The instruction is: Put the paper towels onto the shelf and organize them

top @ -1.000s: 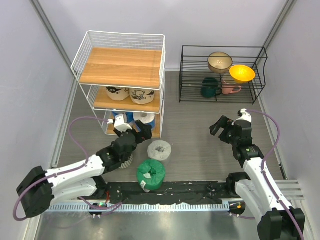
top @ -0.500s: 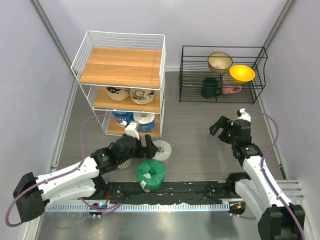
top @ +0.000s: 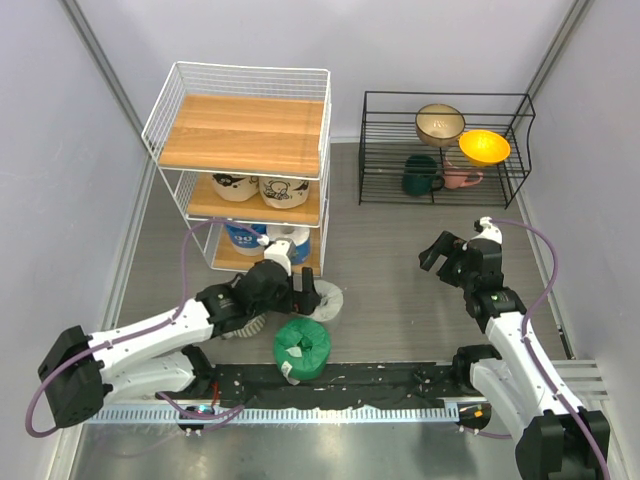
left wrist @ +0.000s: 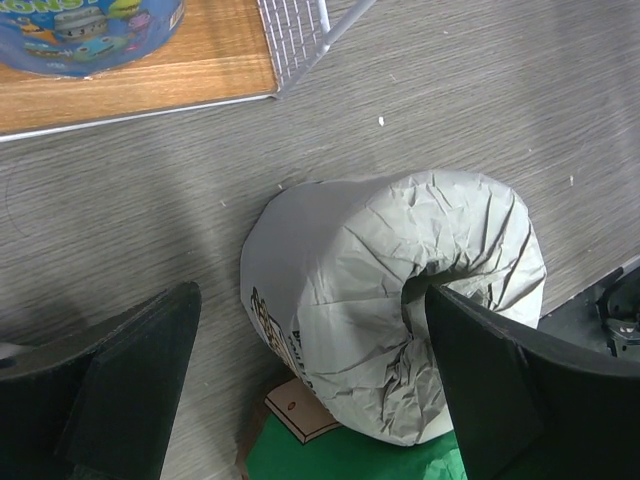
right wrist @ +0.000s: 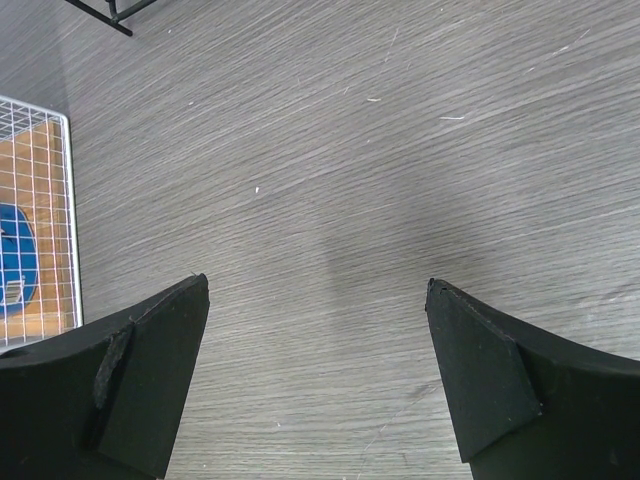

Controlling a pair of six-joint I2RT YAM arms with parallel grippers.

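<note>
Top external, far left: shelf [top: 240,150] stands at the back left. Top board bare. Two tan rolls [top: 258,188] on the middle tier, two blue rolls [top: 268,238] on the bottom tier.
Left arm: reaches across the table [top: 390,290] toward the shelf's front right corner, low to the surface.
Left gripper [top: 305,295]: fingers [left wrist: 130,380] spread wide, nothing between them gripped.
Grey roll [top: 325,300]: on the table just right of the left gripper and just off the shelf's corner. It appears to stand on end, core hollow upward.
Left wrist, key relation: grey roll sits straight ahead of the open jaws, slightly toward the right finger. Its round side faces the gripper, but a straight advance should put the right finger in its core, astride the roll's wall.
Green roll [top: 302,345]: on the near side of the grey one, just beside it. Cannot tell if they touch. Judged risk: the lower finger nudges it on the way in.
Nearer arm: the left, by a wide margin.
Right gripper [top: 450,255]: fingers apart, empty, over bare table, well away from both loose rolls.
Far right: black wire rack [top: 445,150] with bowls and mugs, not part of the job.
Left to do: grey and green rolls not yet shelved.
</note>
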